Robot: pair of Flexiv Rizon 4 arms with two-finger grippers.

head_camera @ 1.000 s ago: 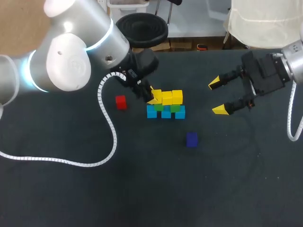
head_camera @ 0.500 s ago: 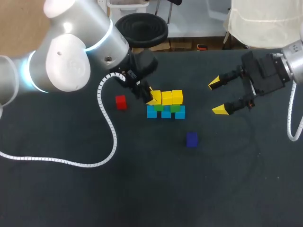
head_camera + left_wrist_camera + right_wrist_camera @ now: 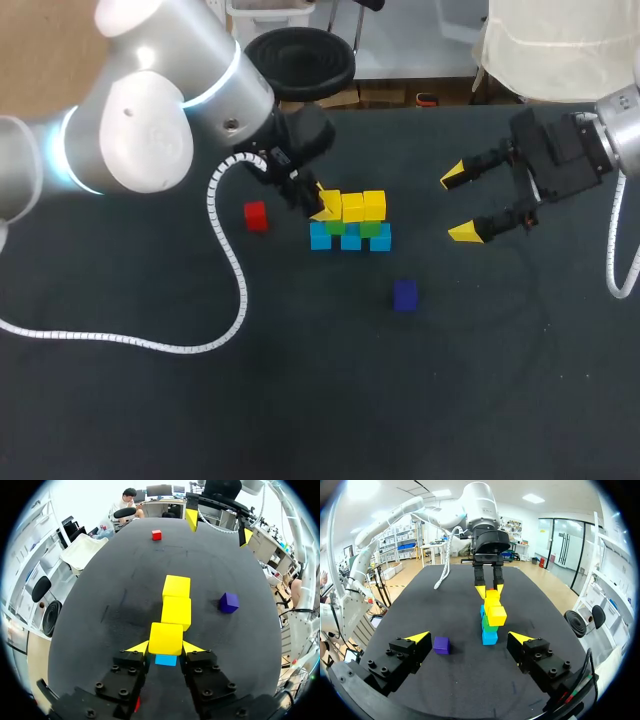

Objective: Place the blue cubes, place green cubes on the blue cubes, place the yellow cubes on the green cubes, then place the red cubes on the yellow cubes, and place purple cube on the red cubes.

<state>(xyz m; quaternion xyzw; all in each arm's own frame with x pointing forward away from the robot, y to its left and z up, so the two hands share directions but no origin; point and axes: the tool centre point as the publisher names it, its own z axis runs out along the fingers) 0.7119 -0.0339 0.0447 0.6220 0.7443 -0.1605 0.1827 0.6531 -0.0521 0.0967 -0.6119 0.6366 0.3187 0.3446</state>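
My left gripper (image 3: 165,647) is clenched on a yellow cube (image 3: 165,638): in its wrist view a yellow tip sits against each side of the cube. That cube is the end one of three yellow cubes (image 3: 352,207) lying in a row on top of the stack, on the side where my left arm comes in. Under them I can see green cubes (image 3: 370,228), and at the base a row of blue cubes (image 3: 350,240) resting on the table (image 3: 150,400). A red cube (image 3: 256,216) lies alone on the table just beyond my left gripper, apart from the stack. The left wrist view shows a second red cube (image 3: 157,535) far ahead across the table, near the tips of my other arm. The purple cube (image 3: 405,295) sits on its own nearer the front edge, well apart from the stack. My right gripper (image 3: 458,204) hangs off to the stack's other side, facing it, its fingers spread wide and holding nothing. From its wrist view the purple cube lies just ahead of one fingertip and the stack ahead between the two.
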